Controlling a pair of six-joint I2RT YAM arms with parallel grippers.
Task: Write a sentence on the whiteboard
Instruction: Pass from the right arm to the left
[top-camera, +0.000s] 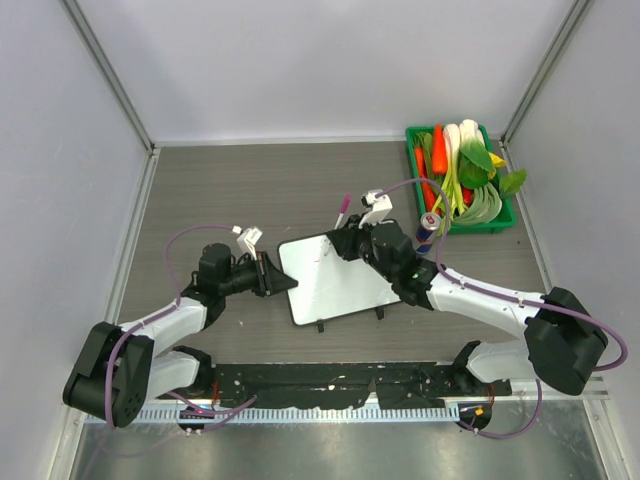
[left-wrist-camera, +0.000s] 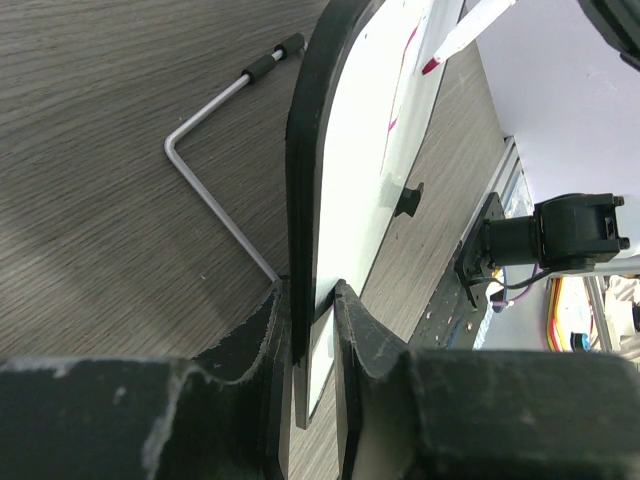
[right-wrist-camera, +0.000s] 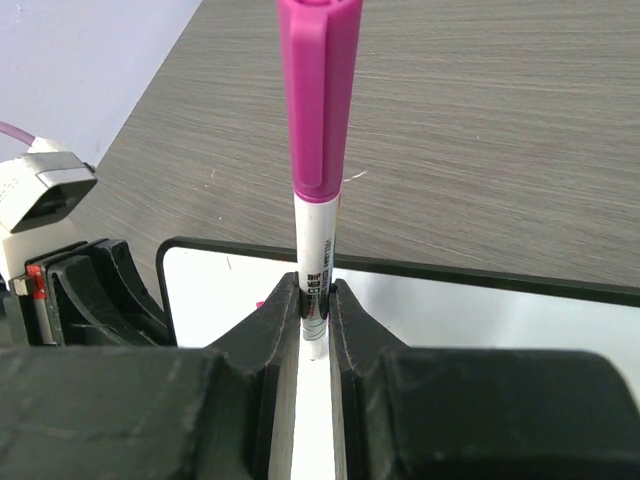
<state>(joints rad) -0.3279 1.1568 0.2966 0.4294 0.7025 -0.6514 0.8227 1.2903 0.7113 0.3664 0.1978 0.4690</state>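
Note:
The whiteboard (top-camera: 335, 285) lies tilted mid-table on its two black feet. My left gripper (top-camera: 270, 275) is shut on its left edge; in the left wrist view the two jaws pinch the dark edge (left-wrist-camera: 315, 300) of the board (left-wrist-camera: 365, 170). My right gripper (top-camera: 347, 240) is shut on a pink-capped marker (top-camera: 343, 210), cap up, over the board's far edge. The right wrist view shows the marker (right-wrist-camera: 318, 150) clamped between the jaws above the board (right-wrist-camera: 215, 285). Of the sentence, only a thin pink stroke (left-wrist-camera: 405, 60) shows near the marker tip (left-wrist-camera: 432, 66); no words are readable.
A green basket (top-camera: 412, 150) of vegetables stands at the far right. A small blue and red can (top-camera: 428, 228) stands beside my right arm. The board's bent wire stand (left-wrist-camera: 200, 180) lies on the table behind it. Walls enclose the table on three sides.

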